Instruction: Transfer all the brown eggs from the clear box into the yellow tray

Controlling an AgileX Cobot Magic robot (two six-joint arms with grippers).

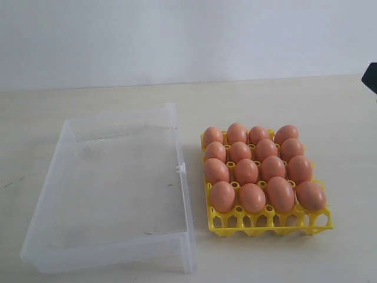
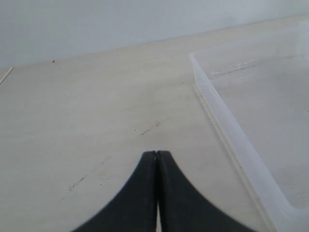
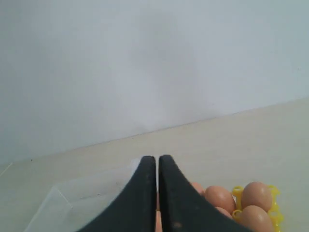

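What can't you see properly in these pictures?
Exterior view: the dark shape at the right edge is cut off; unidentifiable.
Right wrist view: the picture's bottom edge cuts off most brown oval eggs and the yellow plastic egg tray.
Left wrist view: the clear plastic box runs past the picture's edge.
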